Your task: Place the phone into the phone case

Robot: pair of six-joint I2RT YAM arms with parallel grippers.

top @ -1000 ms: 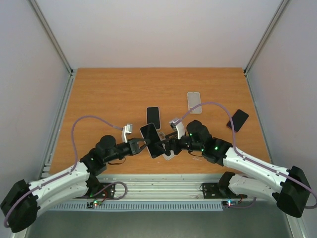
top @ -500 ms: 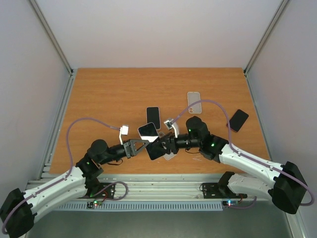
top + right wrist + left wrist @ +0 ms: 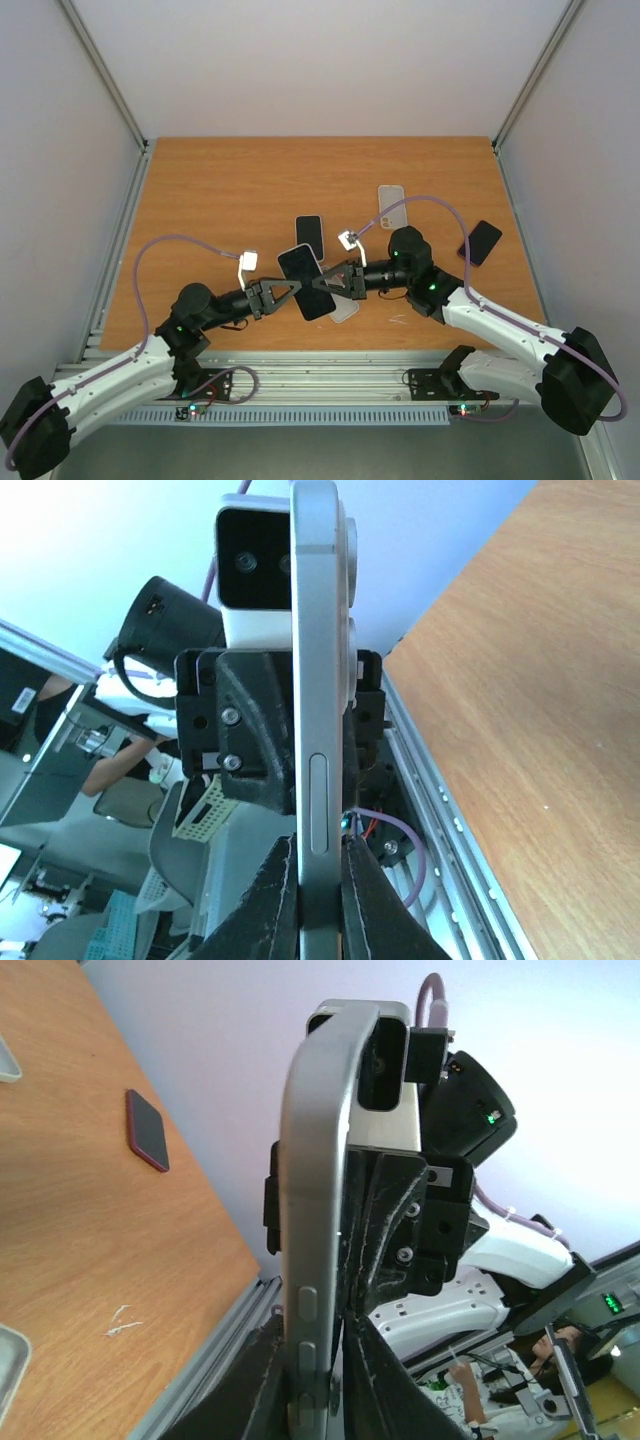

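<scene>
Your left gripper [image 3: 290, 291] is easing its jaws open on the phone [image 3: 303, 280] from the left, and the right gripper [image 3: 326, 286] clamps it tightly from the right, so loosen only one grip at a time. The phone hangs above the middle of the near edge, dark face up. Its long axis runs far-to-near with the near end swung slightly right; square that axis to the clear phone case [image 3: 347, 312] lying just beside it before lowering.
</scene>
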